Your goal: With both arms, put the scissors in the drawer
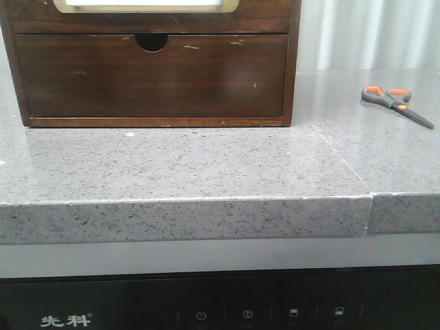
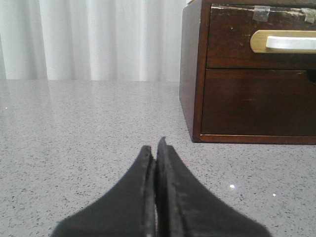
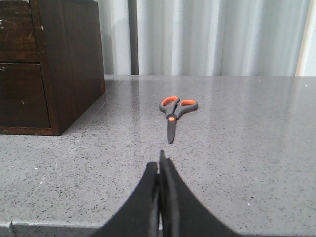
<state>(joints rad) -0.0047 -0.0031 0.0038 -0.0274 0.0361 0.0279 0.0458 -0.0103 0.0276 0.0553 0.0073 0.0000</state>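
The scissors [image 1: 395, 103], dark grey handles with orange loops, lie flat on the grey counter to the right of the cabinet. In the right wrist view they [image 3: 174, 112] lie straight ahead of my right gripper [image 3: 160, 160], blade tip toward it, with a gap between. The right gripper is shut and empty. The drawer [image 1: 151, 75] is the closed lower front of the brown cabinet, with a half-round notch in its top edge. It shows in the left wrist view [image 2: 256, 101], ahead and to the side of my left gripper [image 2: 154, 147], which is shut and empty. No arm shows in the front view.
The brown wooden cabinet [image 1: 294, 62] stands at the back of the speckled grey counter [image 1: 206, 165], with an upper drawer bearing a pale handle [image 2: 281, 42]. A seam crosses the counter on the right [image 1: 344, 161]. White curtains hang behind. The counter's front edge is close to the grippers.
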